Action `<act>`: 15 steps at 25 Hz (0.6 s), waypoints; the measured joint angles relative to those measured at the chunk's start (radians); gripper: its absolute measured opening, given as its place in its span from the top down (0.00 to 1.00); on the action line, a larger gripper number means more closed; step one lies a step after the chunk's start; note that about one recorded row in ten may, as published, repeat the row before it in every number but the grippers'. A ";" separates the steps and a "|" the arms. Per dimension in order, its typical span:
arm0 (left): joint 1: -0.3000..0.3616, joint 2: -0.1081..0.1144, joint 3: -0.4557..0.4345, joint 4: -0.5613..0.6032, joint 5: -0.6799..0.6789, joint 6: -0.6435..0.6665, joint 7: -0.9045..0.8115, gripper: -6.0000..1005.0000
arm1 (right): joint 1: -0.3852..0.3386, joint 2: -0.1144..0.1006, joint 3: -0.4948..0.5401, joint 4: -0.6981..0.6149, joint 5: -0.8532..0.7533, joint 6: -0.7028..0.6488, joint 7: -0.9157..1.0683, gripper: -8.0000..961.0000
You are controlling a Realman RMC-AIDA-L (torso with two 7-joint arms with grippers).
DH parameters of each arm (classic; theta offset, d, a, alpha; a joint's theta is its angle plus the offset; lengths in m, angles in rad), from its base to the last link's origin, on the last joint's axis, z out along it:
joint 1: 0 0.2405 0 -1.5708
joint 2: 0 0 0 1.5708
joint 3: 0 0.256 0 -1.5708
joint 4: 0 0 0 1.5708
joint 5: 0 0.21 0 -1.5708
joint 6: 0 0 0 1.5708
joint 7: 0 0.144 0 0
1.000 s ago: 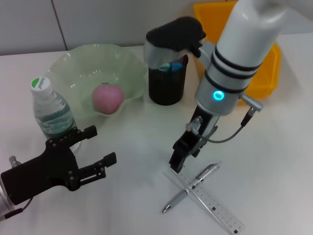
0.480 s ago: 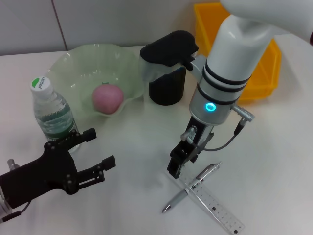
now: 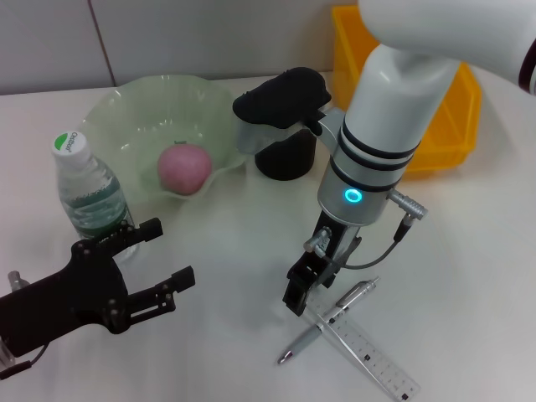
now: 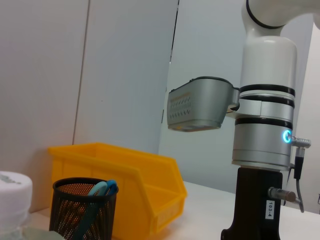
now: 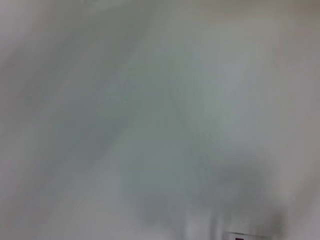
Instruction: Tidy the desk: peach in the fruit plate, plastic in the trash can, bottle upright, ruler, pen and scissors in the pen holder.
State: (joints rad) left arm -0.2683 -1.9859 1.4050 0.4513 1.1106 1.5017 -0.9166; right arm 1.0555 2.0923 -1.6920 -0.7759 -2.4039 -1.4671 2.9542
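A: What changed over the last second, head view?

B: The right gripper (image 3: pixel 296 293) has come down and slid toward the near side of the desk (image 3: pixel 469 251); its dark tip now hangs just above the far end of the ruler (image 3: pixel 364 350), beside the pen (image 3: pixel 328 321). Its wrist housing has shifted left and now covers more of the pen holder (image 3: pixel 285 157). The left gripper (image 3: pixel 151 266) has drifted slightly toward the near-left corner.

A: Jaw states?

B: Left: two black fingers spread wide, nothing between them. Right: partly open. The right wrist view is only a pale blur.

A: Object positions and materials?

B: The peach (image 3: pixel 184 167), matte pink and round, sits in the fruit plate (image 3: pixel 126 113), translucent pale green glass with a ruffled rim. The bottle (image 3: pixel 86 186), clear plastic with a green label, stands upright just beside the plate. The slim silver pen lies crossed over the flat clear ruler with dark tick marks. The scissors (image 4: pixel 95 200), blue handles, stand in the black wire mesh holder in the left wrist view. The trash can (image 3: pixel 452 117), glossy yellow plastic and rectangular, stands behind the holder.
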 joint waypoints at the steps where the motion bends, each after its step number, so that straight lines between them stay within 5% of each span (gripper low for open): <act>1: 0.000 0.000 0.000 0.000 0.000 0.002 0.000 0.16 | 0.000 0.000 -0.002 0.001 0.000 0.001 0.000 0.36; 15: -0.002 0.004 0.000 0.001 0.000 0.027 -0.004 0.16 | 0.015 0.000 -0.046 0.024 0.013 0.024 0.003 0.36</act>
State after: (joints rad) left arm -0.2700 -1.9821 1.4050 0.4526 1.1106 1.5288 -0.9203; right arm 1.0707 2.0922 -1.7377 -0.7516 -2.3913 -1.4431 2.9574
